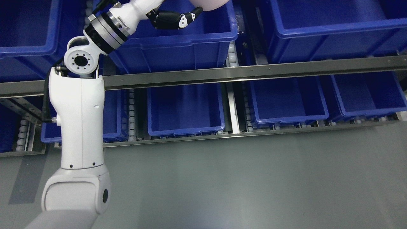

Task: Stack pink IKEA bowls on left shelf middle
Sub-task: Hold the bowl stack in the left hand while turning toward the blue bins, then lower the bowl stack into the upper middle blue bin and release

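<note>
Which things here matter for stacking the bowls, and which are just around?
In the job:
- left hand, reaching up over a bin
- pale bowl at the top edge, mostly cut off, at the fingertips
- upper middle bin under the hand

Just around:
- lower middle bin
- lower right bins
- upper right bin
- shelf rail
- floor

Blue bins [186, 111]; black-white robot hand [173, 19]; bowl [211, 3] seemingly pale pink.
</note>
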Available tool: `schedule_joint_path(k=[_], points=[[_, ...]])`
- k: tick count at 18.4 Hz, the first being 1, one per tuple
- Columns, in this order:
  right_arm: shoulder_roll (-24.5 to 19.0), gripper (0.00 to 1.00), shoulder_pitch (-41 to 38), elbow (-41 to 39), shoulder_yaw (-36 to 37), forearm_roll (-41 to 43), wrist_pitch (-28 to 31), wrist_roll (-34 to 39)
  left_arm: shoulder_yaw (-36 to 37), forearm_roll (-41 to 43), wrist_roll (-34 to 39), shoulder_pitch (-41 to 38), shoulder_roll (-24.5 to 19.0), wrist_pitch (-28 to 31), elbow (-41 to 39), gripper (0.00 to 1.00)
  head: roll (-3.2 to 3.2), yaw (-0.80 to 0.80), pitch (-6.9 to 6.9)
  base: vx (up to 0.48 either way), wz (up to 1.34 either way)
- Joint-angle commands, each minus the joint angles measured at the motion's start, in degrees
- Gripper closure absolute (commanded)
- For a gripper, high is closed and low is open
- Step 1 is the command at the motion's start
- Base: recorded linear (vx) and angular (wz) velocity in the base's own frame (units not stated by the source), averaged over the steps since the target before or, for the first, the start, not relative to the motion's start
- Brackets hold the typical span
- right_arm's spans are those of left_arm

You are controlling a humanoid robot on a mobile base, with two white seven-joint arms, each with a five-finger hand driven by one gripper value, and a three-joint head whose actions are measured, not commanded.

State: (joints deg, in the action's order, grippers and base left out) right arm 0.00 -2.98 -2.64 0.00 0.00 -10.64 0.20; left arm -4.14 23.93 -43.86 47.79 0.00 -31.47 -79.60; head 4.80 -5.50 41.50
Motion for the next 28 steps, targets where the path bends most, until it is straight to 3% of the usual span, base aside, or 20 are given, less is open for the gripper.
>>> schedule_joint_path(k=[1, 6, 23, 28], points=[[1.0, 0.00, 0.0, 0.0, 0.5, -0.4, 0.0, 0.0, 0.5, 3.5, 1.3, 2.5, -1.0, 0.9, 1.9, 0.97, 0.00, 0.00, 0.00, 0.124, 0.54], [1.0, 0.00, 0.0, 0.0, 0.5, -0.4, 0.0, 0.0, -0.1, 11.0, 1.2, 5.9, -1.0, 1.4, 7.6, 0.97, 0.00, 0.00, 0.00, 0.142, 0.24], [1.0, 0.00, 0.0, 0.0, 0.6, -0.4, 0.0, 0.0, -0.7, 11.5, 0.5, 1.7, -1.0, 5.0, 10.0, 0.95, 0.00, 0.00, 0.00, 0.072, -0.01], [1.0, 0.00, 0.0, 0.0, 0.5, -0.4, 0.0, 0.0, -0.3, 11.5, 0.5, 1.6, -1.0, 6.6, 10.2, 0.85, 0.00, 0.00, 0.00, 0.000, 0.00]])
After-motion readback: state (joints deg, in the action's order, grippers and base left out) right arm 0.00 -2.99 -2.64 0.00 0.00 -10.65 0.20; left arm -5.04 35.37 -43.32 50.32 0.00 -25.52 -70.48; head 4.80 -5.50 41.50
